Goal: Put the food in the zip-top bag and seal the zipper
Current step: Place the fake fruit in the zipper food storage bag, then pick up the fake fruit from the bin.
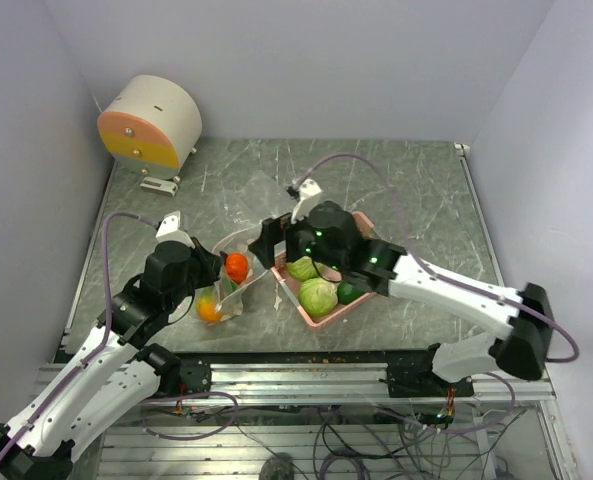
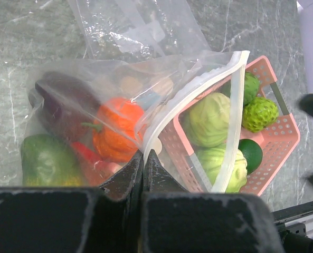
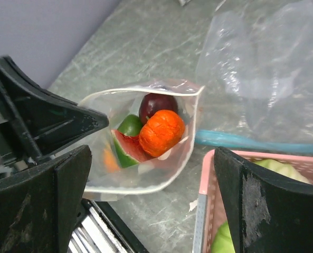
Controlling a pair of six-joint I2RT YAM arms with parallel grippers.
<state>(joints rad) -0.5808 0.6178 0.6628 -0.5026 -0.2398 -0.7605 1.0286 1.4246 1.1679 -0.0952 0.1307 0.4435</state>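
My left tool [image 2: 144, 159] is pressed together on the near rim of the zip-top bag [image 3: 140, 184], holding its mouth up off the table [image 1: 396, 180]. My right tool [image 3: 153, 158] hangs just above that mouth with its fingers wide apart and nothing between them.

Inside the bag I see an orange fruit [image 3: 161, 132], a dark purple piece [image 3: 157, 105], a green piece [image 3: 129, 125] and a red slice [image 3: 125, 150]. The pink tray [image 2: 285, 132] lies just beside the bag. It holds pale cabbage balls [image 2: 209, 118], a bumpy green piece [image 2: 260, 113] and a dark green lime [image 2: 251, 152]. So the filling is, I judge, about half done.

The step now is to fetch the next piece from the tray. I would swing the right tool across and come straight down over the middle of one cabbage ball, fingers spread wide, since it is round and likely to roll. I would close gently and lift clear of the tray wall before crossing back.

The left tool should not shift. If the rim sags, the mouth narrows, and the cabbage is large beside that opening. I would let go low, right inside the mouth, so the piece does not bounce out.

A teal strip [image 3: 251, 142] runs beside the tray. I cannot tell whether it belongs to this bag or to the loose plastic [image 3: 267, 68] behind it.
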